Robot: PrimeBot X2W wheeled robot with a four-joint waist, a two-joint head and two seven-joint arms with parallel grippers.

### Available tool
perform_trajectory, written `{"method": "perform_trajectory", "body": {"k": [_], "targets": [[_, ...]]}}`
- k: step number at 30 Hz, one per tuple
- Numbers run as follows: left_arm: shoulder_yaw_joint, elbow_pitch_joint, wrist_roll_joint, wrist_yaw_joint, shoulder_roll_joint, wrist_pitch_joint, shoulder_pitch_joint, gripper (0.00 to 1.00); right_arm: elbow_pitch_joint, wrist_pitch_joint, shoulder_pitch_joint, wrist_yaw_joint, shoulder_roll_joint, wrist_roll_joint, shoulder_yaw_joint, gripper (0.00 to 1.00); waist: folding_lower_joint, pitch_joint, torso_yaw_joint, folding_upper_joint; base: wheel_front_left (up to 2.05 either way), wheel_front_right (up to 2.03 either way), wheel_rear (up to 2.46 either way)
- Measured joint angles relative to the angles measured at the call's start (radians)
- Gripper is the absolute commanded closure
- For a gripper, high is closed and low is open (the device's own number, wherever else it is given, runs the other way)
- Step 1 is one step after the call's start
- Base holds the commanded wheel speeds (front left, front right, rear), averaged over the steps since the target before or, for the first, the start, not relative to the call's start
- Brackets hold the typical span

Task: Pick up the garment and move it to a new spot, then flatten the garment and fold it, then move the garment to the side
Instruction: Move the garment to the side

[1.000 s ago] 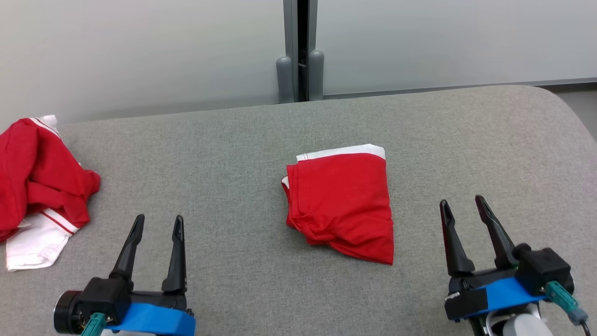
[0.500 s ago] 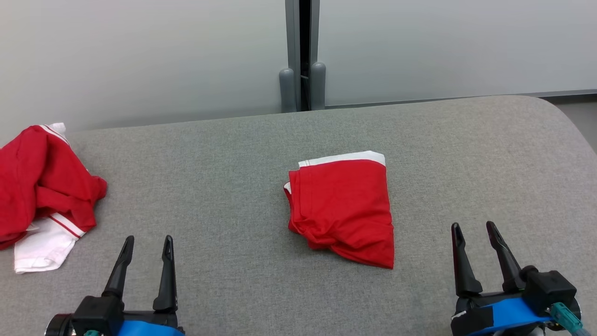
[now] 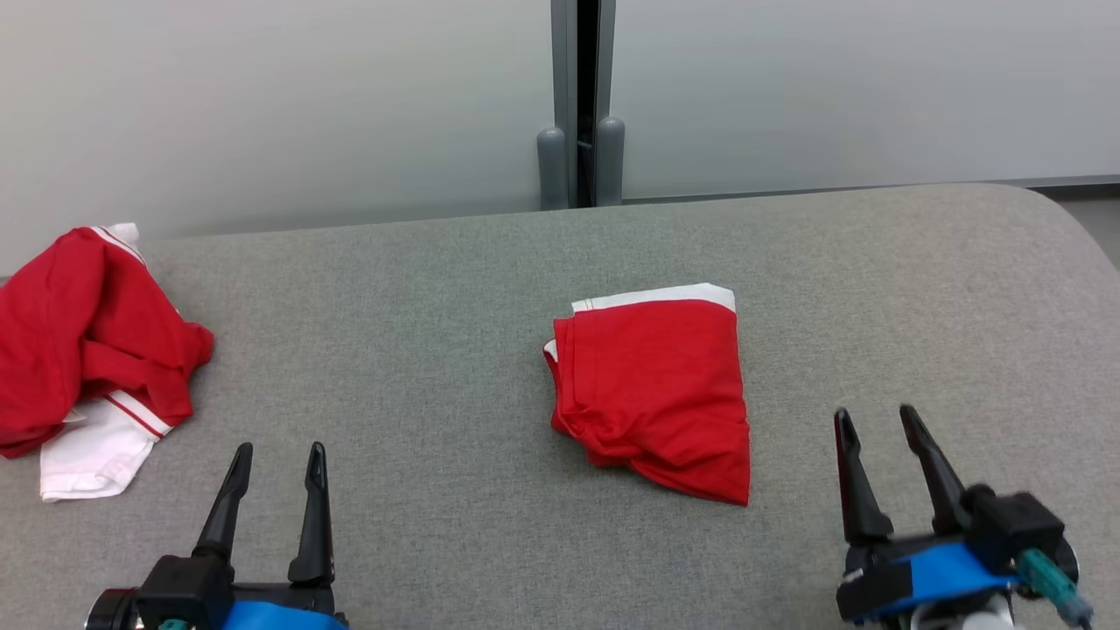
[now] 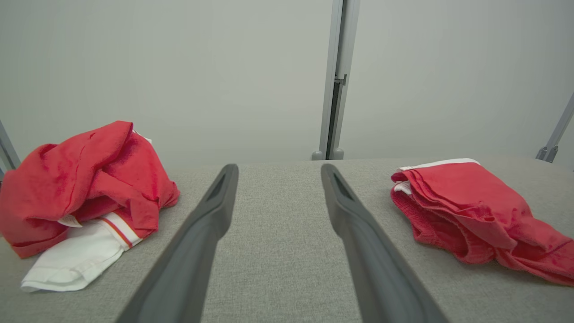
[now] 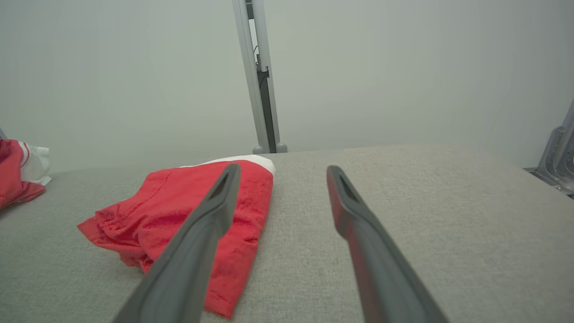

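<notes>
**Fold looks done, last move not yet made**

Here's the picture from where I'm standing: the folded garment [image 3: 652,389] lies near the middle of the grey padded table [image 3: 437,289], a compact red packet with a white band along its far edge. The layers stack fairly neatly on the far side. The near edge is lumpier, with a rumpled corner trailing toward the robot's right. I'd call the flattening and folding finished, if a bit rough.

Both arms hang low at the near edge, clear of the cloth. The left gripper [image 3: 280,448] has its fingers parted with nothing between them, well apart from the packet. The right gripper [image 3: 875,411] is parted too and empty. It sits near the packet's right-hand corner but is not touching it.

What's left, by my reckoning, is the final step: taking hold of the packet and shifting it to the side without letting the loose near edge spill open.

Off at the robot's far left sits a crumpled heap [image 3: 87,350] of red and white fabric. Whether that is another job waiting, I can't tell.
</notes>
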Motion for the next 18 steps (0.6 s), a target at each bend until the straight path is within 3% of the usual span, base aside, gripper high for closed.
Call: {"method": "perform_trajectory", "body": {"k": [6,18], "targets": [[-0.008,-0.005,0.002,-0.002,0.0,0.0,-0.026,0.0,0.043,0.0,-0.153,0.0,-0.029,-0.021,0.057,0.0,0.0,0.034,0.007,0.0,0.0,0.0,0.0],[-0.05,-0.006,-0.004,-0.002,0.0,0.0,-0.104,0.0,0.343,0.126,-0.442,0.0,-0.061,-0.046,0.101,0.0,0.0001,0.132,0.062,0.0,0.0,0.0,0.0]]}}
